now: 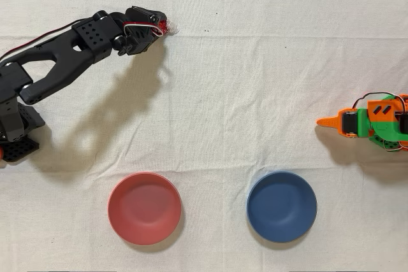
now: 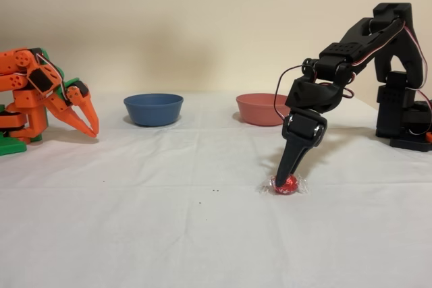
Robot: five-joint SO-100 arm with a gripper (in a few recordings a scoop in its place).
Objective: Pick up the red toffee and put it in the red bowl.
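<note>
Black arm's hand (image 2: 286, 179) down at red toffee (image 2: 285, 184) on surface (image 2: 169, 220), fingertips right on it; closed or not, can't tell. Red bowl (image 1: 145, 208) well apart, empty. Imo squeeze foil ball, not wrapper ends, lift straight.

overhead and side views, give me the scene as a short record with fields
toffee: red toffee on the white cloth, not lifted
gripper: black gripper pointing down, tips at the toffee; grip state unclear
red bowl: red bowl empty, at the near edge in the overhead view, far from the toffee
blue bowl: blue bowl empty, beside the red one, apart from it
orange arm: orange arm idle
</note>
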